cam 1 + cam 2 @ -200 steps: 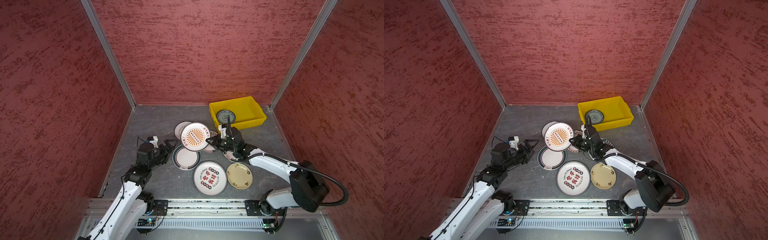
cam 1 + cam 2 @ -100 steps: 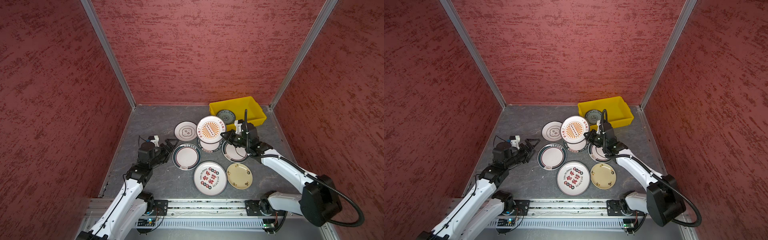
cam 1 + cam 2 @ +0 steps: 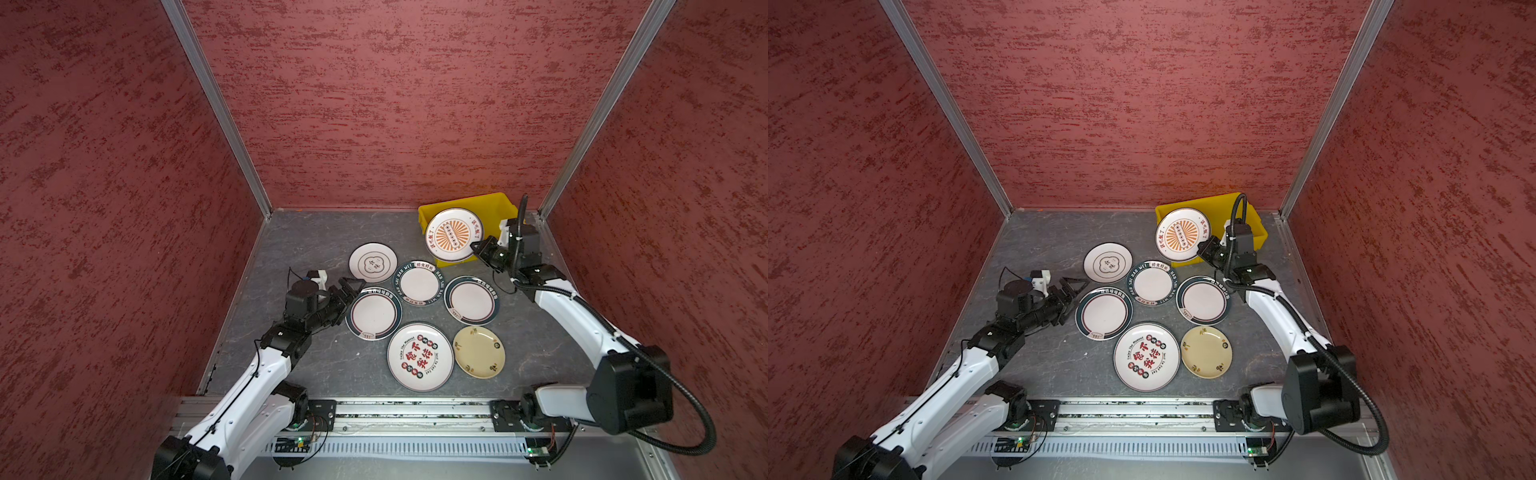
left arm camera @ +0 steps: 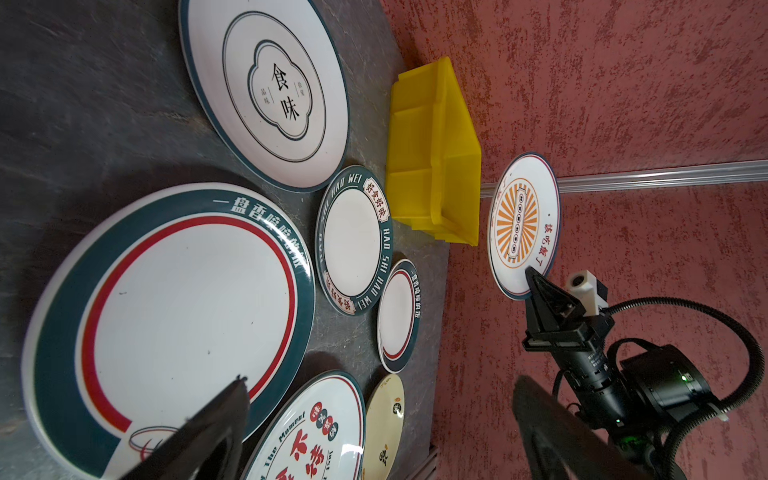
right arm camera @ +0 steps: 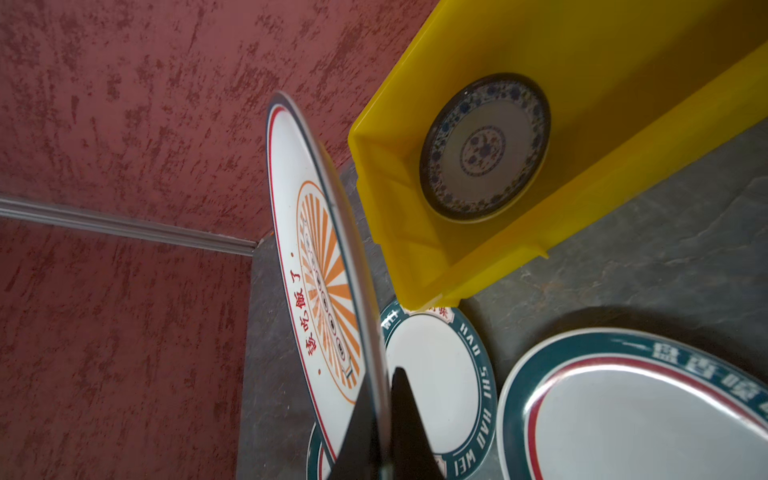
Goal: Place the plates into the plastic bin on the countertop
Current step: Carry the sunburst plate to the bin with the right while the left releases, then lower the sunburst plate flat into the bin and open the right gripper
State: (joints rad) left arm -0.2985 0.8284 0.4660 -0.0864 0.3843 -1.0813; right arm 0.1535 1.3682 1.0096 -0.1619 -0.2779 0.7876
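right end effector (image 3: 476, 248) grips orange-sunburst white plate (image 3: 452, 234)

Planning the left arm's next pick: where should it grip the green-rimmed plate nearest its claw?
Likely best: pinch the rim of the green-rimmed plate on the edge facing the left claw, approaching low. It lies flat on the countertop, too wide to span; that edge has no neighbours.

The small green-rimmed plate (image 4: 352, 239) reads "HAO SHI HAO WEI" and 好食好味; the white plate (image 4: 266, 89) beside it shows 食味. The big green-rimmed plate (image 4: 166, 324) carries 一盘香喷喷的饭, the red-print plate (image 4: 307, 432) "The Moment", and the sunburst plate (image 4: 521, 224) 該吃飯了.
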